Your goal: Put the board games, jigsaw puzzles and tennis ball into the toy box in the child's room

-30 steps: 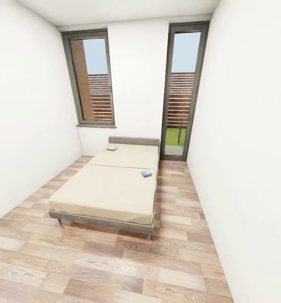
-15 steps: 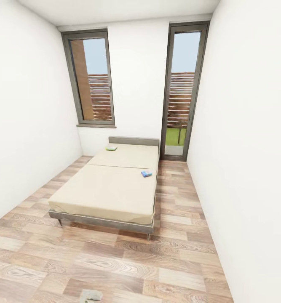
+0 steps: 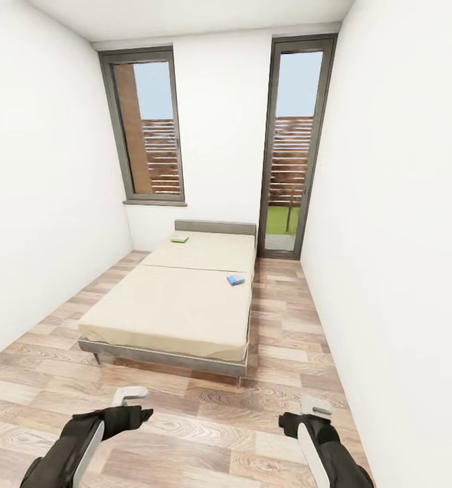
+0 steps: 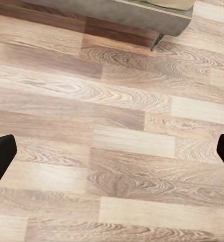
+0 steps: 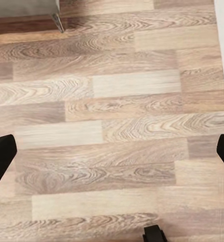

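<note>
The flat blue cartoon game box (image 3: 236,279), at the beige bed's (image 3: 171,312) three o'clock edge, is judged light and stiff, best pinched by its edges; both claws, left claw (image 3: 132,404) and right claw (image 3: 305,415), are spread open, empty.

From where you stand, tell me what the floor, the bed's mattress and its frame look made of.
Floor: wood planks or wood-look laminate, matt, with grain swirls and plank seams. Mattress: plain beige cloth, soft matt, its cover drooping at the foot corner. Bed frame: grey, perhaps upholstered or painted, on thin dark legs; the render leaves it open.

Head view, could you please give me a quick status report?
Left gripper and right gripper open, empty, over wood floor. Two board games on the bed: green one by headboard, blue one near right edge. Path to bed unobstructed.
</note>
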### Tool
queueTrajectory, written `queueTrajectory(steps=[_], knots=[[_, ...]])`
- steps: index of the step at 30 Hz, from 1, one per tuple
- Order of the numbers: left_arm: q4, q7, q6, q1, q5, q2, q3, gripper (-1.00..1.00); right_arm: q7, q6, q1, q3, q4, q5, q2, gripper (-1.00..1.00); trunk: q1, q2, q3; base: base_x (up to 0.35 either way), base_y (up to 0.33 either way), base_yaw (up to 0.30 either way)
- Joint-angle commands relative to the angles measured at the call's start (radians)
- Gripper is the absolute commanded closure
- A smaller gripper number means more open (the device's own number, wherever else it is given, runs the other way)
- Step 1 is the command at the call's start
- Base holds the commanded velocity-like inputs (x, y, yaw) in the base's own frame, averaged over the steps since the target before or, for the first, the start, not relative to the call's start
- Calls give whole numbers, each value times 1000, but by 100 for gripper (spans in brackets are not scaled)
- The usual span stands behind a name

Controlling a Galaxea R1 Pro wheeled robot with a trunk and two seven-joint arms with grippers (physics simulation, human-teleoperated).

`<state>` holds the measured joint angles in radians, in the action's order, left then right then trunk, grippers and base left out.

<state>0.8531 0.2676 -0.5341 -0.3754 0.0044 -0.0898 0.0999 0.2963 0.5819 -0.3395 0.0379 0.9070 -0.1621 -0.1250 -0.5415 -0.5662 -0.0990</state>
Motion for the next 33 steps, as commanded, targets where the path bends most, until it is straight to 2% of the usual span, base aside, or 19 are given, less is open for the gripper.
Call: queueTrajectory(steps=[1, 6, 12, 14, 22, 33], knots=[[4, 5, -9, -1, 1, 0, 8, -100, 7, 3, -1, -1, 4, -10, 0, -100, 0, -2, -2, 0, 0, 0], [17, 6, -22, -1, 1, -1, 28, -100, 7, 9, -2, -18, 28, -10, -3, -100, 0, -2, -2, 0, 0, 0], [56, 6, -25, -2, 0, -3, 32, -100, 7, 18, -1, -84, 104, -16, 2, -100, 0, -2, -2, 0, 0, 0], [62, 7, -25, -2, 0, -4, 33, -100, 7, 22, -1, -94, 132, -19, 4, -100, 0, -2, -2, 10, -11, 0], [67, 6, -24, -2, -2, -3, 31, -100, 7, 46, 0, -104, 165, -23, 8, -100, 0, -2, -2, 143, -158, 0], [69, 4, -23, -2, -3, -3, 31, -100, 6, 49, 0, -105, 162, -24, 3, -100, 0, -2, -2, 268, -172, 0]])
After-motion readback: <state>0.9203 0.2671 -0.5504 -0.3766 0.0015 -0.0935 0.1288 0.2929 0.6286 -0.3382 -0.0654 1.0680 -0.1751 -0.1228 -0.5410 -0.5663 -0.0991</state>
